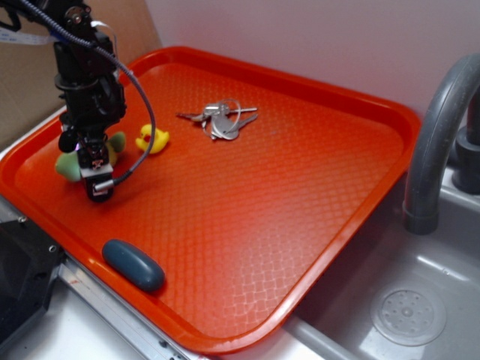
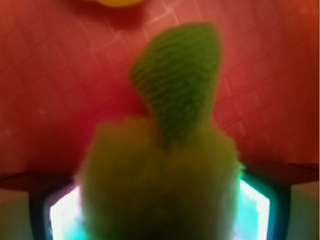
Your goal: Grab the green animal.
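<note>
The green animal (image 1: 69, 166) sits at the orange tray's (image 1: 300, 187) left edge, just beside the yellow duck (image 1: 153, 139), soft, light, squashy; best pinched across its fuzzy body. The gripper (image 1: 96, 169) is right on it, body filling the gap between the fingers, though I cannot tell if they've closed.

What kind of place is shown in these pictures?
Probably a kitchen-style sink counter, possibly a mock-up. A grey faucet curves over a grey sink basin with a round drain, and an orange tray rests beside it holding small objects.

Pale wall (image 1: 315, 37) behind; grey sink (image 1: 420, 300) w/ faucet (image 1: 435, 127) at right.
</note>
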